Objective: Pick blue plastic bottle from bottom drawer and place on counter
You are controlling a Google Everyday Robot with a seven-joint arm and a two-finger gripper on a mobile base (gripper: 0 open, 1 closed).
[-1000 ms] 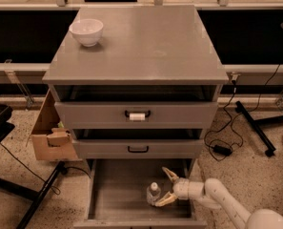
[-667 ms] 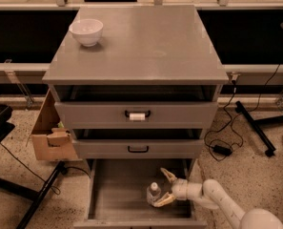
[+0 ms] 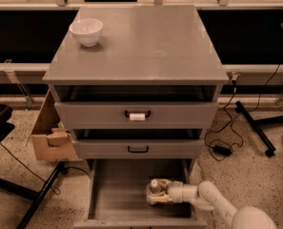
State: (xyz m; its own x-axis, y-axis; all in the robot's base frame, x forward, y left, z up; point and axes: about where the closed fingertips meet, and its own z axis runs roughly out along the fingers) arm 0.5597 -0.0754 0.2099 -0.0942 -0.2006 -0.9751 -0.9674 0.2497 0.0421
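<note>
Gripper (image 3: 156,198) sits low in the open bottom drawer (image 3: 117,194), toward its right side, clasped round the upright blue plastic bottle (image 3: 154,187). Up on the counter (image 3: 146,42), a white bowl (image 3: 86,31) stands near the back-left corner.

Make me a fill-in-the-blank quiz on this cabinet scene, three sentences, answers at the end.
1. The gripper is down inside the ____ drawer.
2. The blue plastic bottle at the gripper has a ____ cap.
3. The one thing on the counter is a white ____.
Missing words: bottom; white; bowl.
</note>
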